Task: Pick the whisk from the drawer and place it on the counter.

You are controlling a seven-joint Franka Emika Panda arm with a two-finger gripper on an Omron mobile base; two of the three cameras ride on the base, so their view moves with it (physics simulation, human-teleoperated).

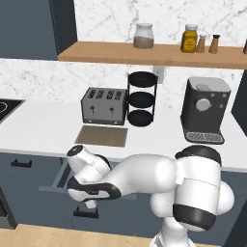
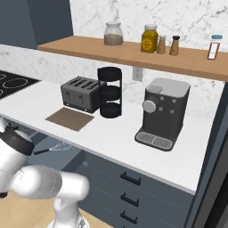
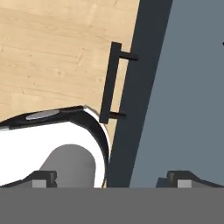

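The drawer stands pulled out below the white counter. In the right base view the whisk lies inside the drawer, its black handle pointing left and its wire loops to the right. My gripper is open and empty, and it hangs low over the drawer's front edge. In the hand view one fingertip is over the floor side and the other over the grey-blue inside. That view also shows the slate-blue drawer front and its black bar handle from above. My arm covers most of the drawer in the left base view.
On the counter stand a toaster, a tan mat, a black three-tier rack and a coffee machine. A wooden shelf above carries jars. A cooktop lies at the far left. Closed drawers sit to the right.
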